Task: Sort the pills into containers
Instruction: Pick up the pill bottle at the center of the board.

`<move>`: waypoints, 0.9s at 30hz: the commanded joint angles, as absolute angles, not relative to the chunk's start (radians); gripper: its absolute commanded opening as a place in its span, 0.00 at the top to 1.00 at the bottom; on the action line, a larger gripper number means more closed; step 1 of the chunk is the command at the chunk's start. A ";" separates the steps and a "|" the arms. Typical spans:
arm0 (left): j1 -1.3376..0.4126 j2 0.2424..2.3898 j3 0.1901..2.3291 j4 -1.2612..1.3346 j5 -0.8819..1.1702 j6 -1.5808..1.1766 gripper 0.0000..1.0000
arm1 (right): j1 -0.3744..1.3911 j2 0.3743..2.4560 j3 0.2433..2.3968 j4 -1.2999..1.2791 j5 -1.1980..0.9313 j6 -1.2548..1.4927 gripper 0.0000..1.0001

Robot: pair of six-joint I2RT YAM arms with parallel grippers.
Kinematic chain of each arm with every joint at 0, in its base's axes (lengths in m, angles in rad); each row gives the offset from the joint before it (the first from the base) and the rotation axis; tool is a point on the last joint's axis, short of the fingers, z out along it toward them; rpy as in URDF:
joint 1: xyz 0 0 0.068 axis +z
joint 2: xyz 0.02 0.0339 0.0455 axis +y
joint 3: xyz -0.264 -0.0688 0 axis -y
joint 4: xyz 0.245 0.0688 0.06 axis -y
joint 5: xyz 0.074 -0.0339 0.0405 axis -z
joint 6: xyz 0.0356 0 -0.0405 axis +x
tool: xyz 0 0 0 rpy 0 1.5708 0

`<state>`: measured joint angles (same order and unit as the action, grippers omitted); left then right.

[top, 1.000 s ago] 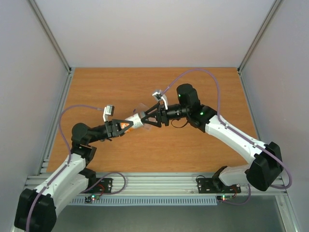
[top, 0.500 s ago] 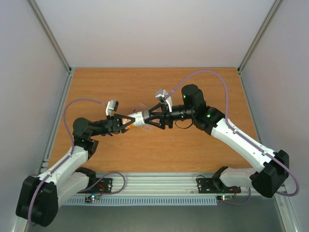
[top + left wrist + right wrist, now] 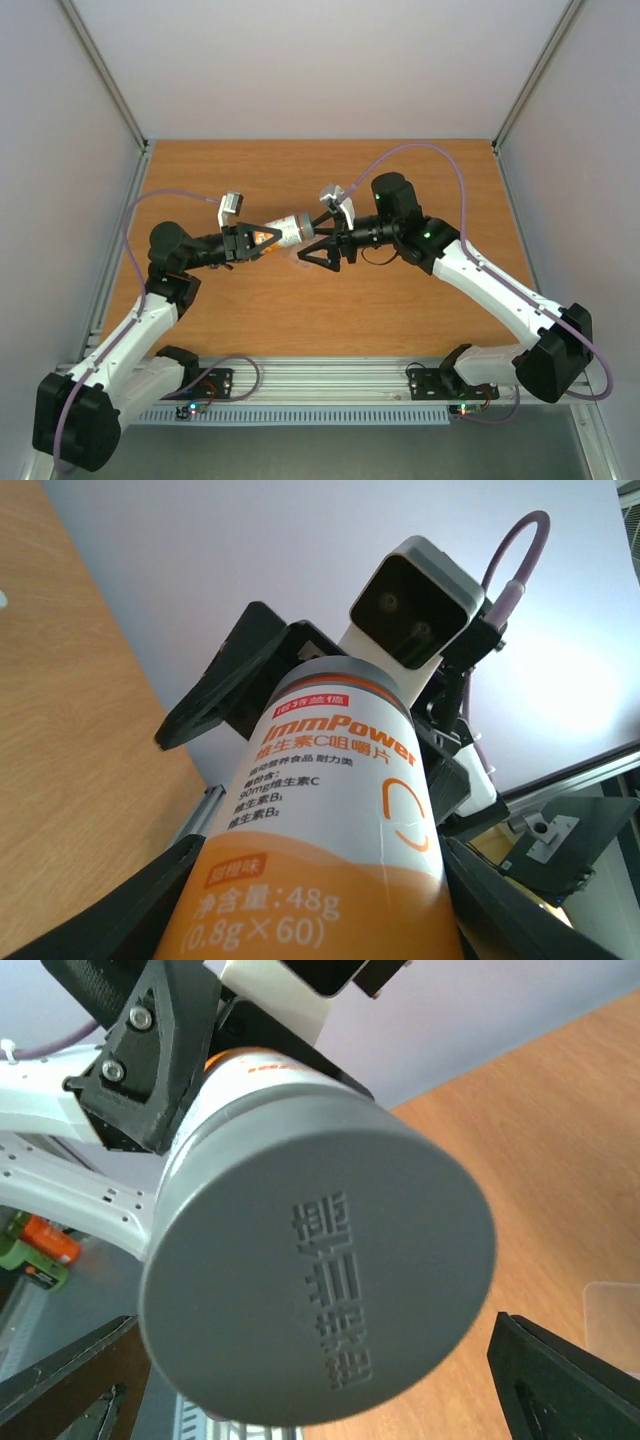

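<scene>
Tabletop (image 3: 250, 180): left gripper (image 3: 268, 238) clamped on bottle (image 3: 286, 234), right gripper (image 3: 309, 241) apart; cap-face (image 3: 320, 1290), seemingly embossed, wrist-only.

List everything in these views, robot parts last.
bottle: one, white with an orange label, held level above the table between the two arms
cap: one, grey, on the bottle's end that faces the right arm
clear plastic piece: one, see-through, on the table at the right wrist view's edge; too little shows to name it
table: one, brown wood
rail: one, silver, along the table's near edge
cables: two, purple, one along each arm
left claw: one, black, shut on the bottle's body
right claw: one, black, open, fingers spread to either side of the cap without touching it
</scene>
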<state>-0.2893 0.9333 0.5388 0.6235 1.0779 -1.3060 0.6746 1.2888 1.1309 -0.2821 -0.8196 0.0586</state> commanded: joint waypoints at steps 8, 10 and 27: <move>-0.285 0.893 0.573 0.437 0.948 -1.040 0.61 | 0.534 1.261 1.113 -0.134 -1.006 0.400 0.06; -0.284 0.888 0.574 0.420 0.916 -1.008 0.63 | 0.529 1.261 1.104 -0.106 -1.007 0.494 0.07; -0.288 0.811 0.560 0.400 0.746 -0.835 0.68 | 0.525 1.314 1.132 -0.015 -0.882 1.074 0.09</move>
